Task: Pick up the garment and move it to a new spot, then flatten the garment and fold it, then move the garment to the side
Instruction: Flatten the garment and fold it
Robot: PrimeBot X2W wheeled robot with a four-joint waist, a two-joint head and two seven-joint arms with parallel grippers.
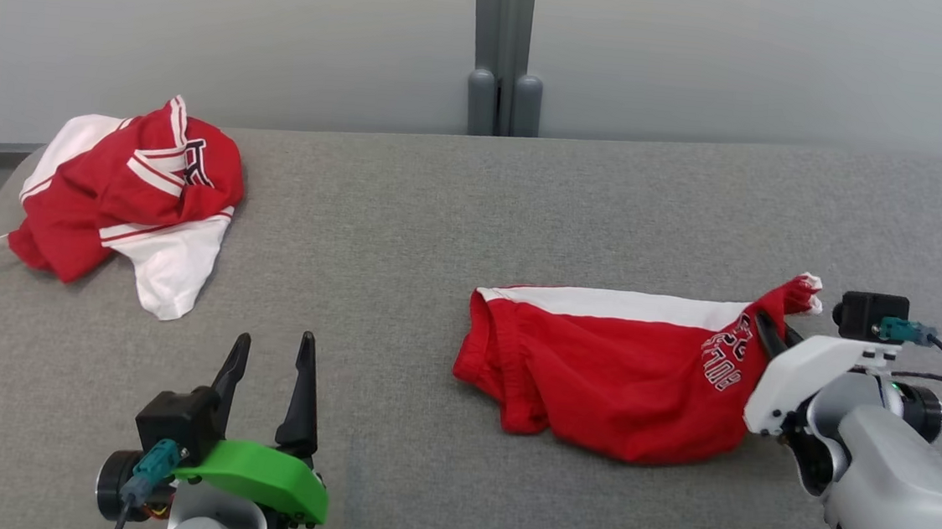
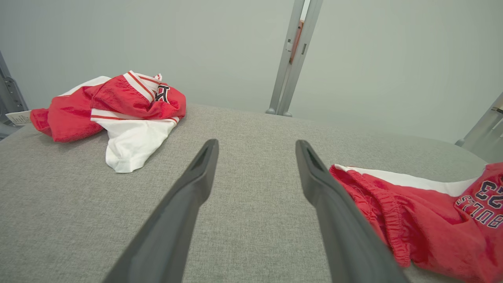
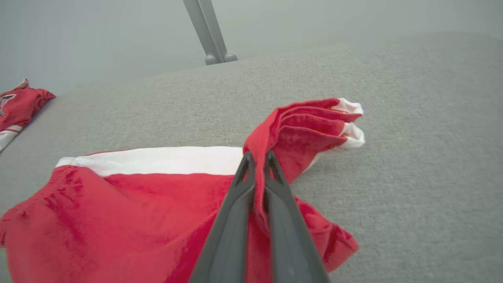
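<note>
In the head view, the red garment point(image 1: 613, 377) is lying on the grey table point(image 1: 408, 209). The right gripper point(image 1: 771, 332) is pinching its right end, and the left gripper point(image 1: 273, 343) is standing spread, well apart. In the left wrist view, the garment is lying beside the open fingers. In the right wrist view, the closed fingers are clamping a bunched fold.

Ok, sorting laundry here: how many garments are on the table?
2: a red-white bundle far left, which may hide more, and red shorts at right, gripped by the right tool.
</note>
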